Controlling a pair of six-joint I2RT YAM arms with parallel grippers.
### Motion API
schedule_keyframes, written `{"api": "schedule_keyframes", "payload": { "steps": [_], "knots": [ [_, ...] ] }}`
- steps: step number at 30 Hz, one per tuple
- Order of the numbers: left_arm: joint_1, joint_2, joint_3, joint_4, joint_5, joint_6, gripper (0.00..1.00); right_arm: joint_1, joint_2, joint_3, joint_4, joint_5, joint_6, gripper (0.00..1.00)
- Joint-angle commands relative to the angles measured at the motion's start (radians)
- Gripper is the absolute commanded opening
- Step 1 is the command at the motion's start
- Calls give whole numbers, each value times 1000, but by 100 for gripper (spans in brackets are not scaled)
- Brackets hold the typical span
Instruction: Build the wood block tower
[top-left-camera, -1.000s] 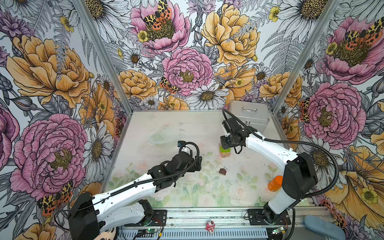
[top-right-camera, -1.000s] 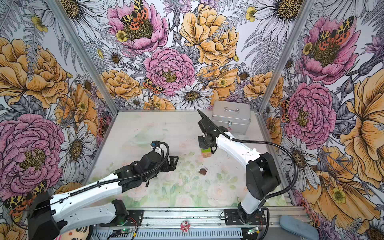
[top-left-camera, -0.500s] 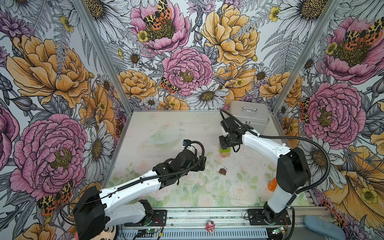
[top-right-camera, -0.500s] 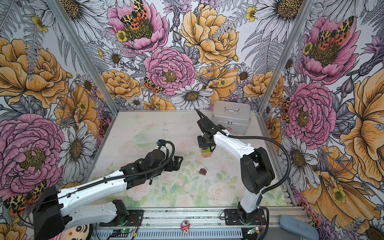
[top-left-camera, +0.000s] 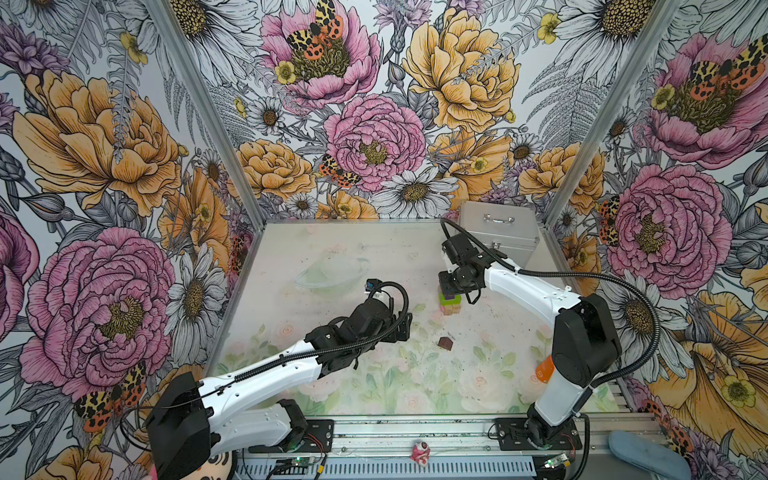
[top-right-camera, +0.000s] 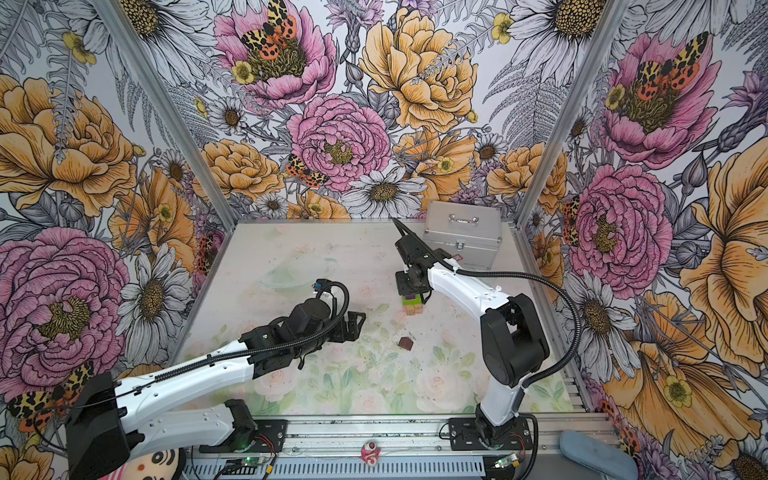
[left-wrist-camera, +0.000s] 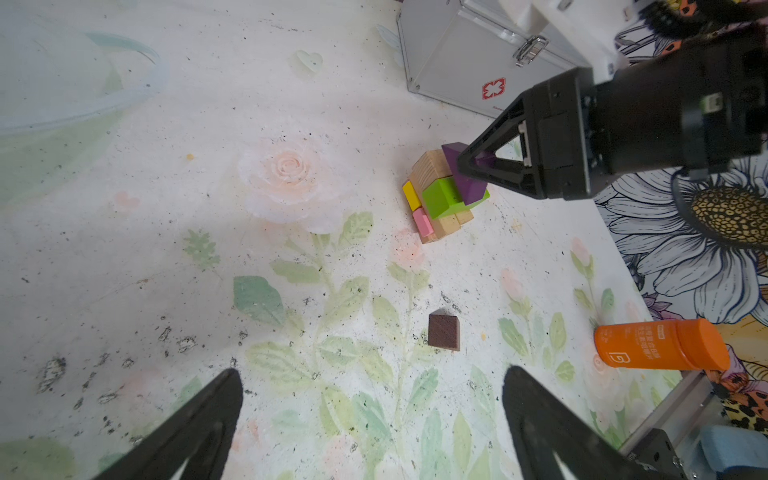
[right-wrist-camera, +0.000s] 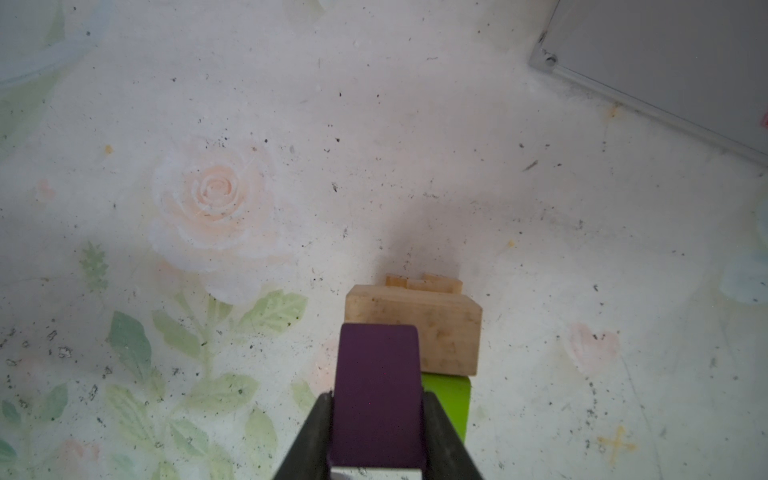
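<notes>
Top views: wood block tower (top-left-camera: 450, 305) (top-right-camera: 412, 306) stands on the table (top-left-camera: 332, 249) right of centre, in front of the silver case (top-left-camera: 498, 232) (top-right-camera: 461, 237). Right gripper (top-left-camera: 449, 293) (top-right-camera: 411, 294) points straight down at its top, with a purple block (top-left-camera: 448, 296) (top-right-camera: 411, 297) showing under the fingertips. Left gripper (top-left-camera: 405, 326) (top-right-camera: 357, 322) hangs left of the tower and well apart from it, jaws spread wide and holding nothing. One dark-brown block (top-left-camera: 444, 343) (top-right-camera: 404, 343) sits alone on the table nearer the front. Left wrist view: tower (left-wrist-camera: 436, 224) shows crossed layers, with a pink block (left-wrist-camera: 423, 220) and a yellow block (left-wrist-camera: 411, 195) end-on at the side, and a lime-green block (left-wrist-camera: 440, 199) beside a tan block (left-wrist-camera: 430, 168) above them. The purple block (left-wrist-camera: 473, 192) lies with its long axis across those two, pinched across its narrow width by the right gripper (left-wrist-camera: 461, 166); whether it rests on them cannot be told. The dark-brown block (left-wrist-camera: 444, 332) shows a near-square face, long axis not readable. An orange bottle (left-wrist-camera: 656, 345) stands upright by the table edge. The left gripper (left-wrist-camera: 370, 399) has its jaws set far apart. Right wrist view: purple block (right-wrist-camera: 376, 374) runs lengthwise away from the camera, clamped between the jaws of the right gripper (right-wrist-camera: 378, 401), above the tan block (right-wrist-camera: 415, 328), which lies crosswise to it, and the lime-green block (right-wrist-camera: 451, 399).
</notes>
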Motion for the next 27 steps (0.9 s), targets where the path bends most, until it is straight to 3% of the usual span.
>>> {"api": "schedule_keyframes", "payload": {
  "steps": [1,27],
  "knots": [
    [11,-14,14,10,12,18,99,-5,16,29,7,-17,5,32],
    [33,-14,1,20,29,19,99,-4,36,34,5,-19,18,38]
  ]
}}
